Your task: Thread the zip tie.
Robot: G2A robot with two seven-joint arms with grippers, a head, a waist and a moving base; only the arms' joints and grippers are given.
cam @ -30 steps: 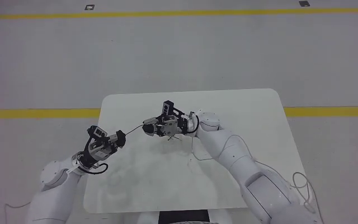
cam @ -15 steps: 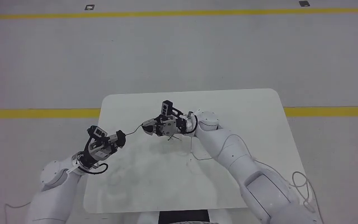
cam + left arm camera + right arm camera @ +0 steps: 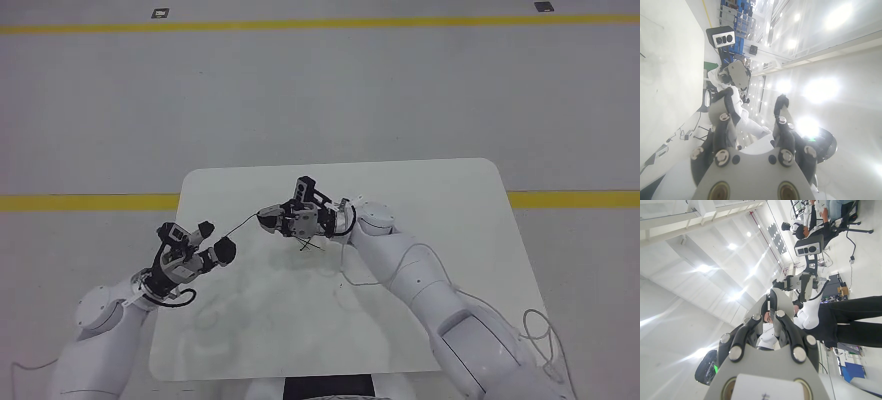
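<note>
A thin black zip tie [image 3: 245, 225] stretches through the air above the white table [image 3: 450, 200], between the two grippers. My right gripper [image 3: 267, 217] is shut on one end of it; in the right wrist view its fingers [image 3: 773, 298] are pressed together. My left gripper [image 3: 214, 241] sits at the tie's other end with its fingers spread wide. In the left wrist view nothing lies between the left gripper's [image 3: 755, 98] fingers [image 3: 728, 94], and the right gripper [image 3: 736, 75] shows beyond them. The left gripper [image 3: 802, 285] shows close by in the right wrist view.
A short thin dark strand [image 3: 311, 243] lies on the table beneath the right wrist. The table's left edge [image 3: 180, 215] runs close to the left gripper. Yellow floor lines [image 3: 80, 202] cross behind the table.
The left gripper, shut at the tie's end before, has opened its fingers. The right gripper has shifted slightly with the tie still in it.
</note>
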